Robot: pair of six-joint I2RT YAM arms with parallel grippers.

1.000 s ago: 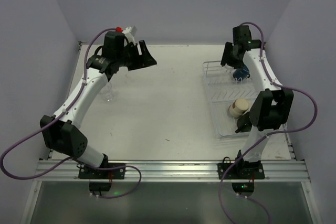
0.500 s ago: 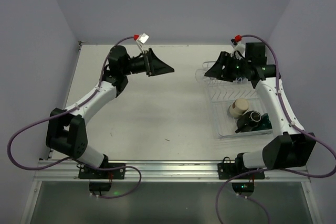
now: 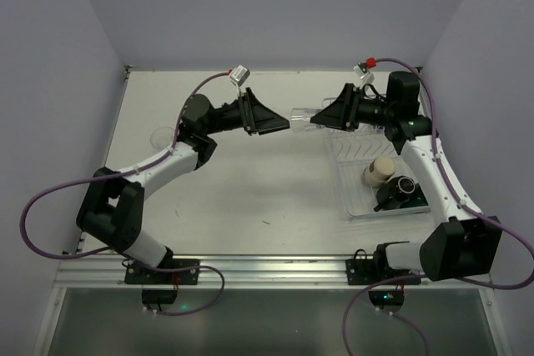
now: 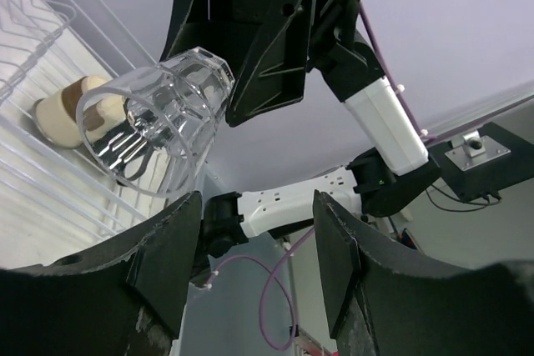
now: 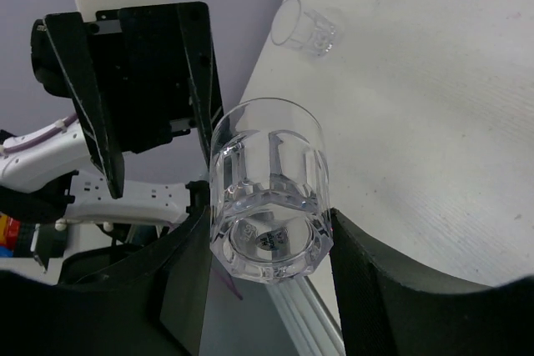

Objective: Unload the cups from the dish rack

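My right gripper (image 3: pixel 319 117) is shut on a clear glass tumbler (image 3: pixel 304 113) and holds it sideways in the air, left of the dish rack (image 3: pixel 355 208). In the right wrist view the tumbler (image 5: pixel 267 193) sits between my fingers (image 5: pixel 179 289), base towards the camera. My left gripper (image 3: pixel 282 125) is open and empty, its tips just short of the tumbler's mouth. In the left wrist view the tumbler (image 4: pixel 154 131) hangs beyond my open fingers (image 4: pixel 158 277). A cream cup (image 3: pixel 382 170) and a dark mug (image 3: pixel 399 192) lie in the rack.
A second clear tumbler (image 3: pixel 162 135) stands on the table at the far left; it also shows in the right wrist view (image 5: pixel 305 27). The rack's white wires (image 4: pixel 33 6) and the cream cup (image 4: pixel 62 110) show behind the held tumbler. Walls close in the table.
My right gripper has carried the clear tumbler left, out from over the rack. My left gripper has swung right and higher until the two nearly meet.
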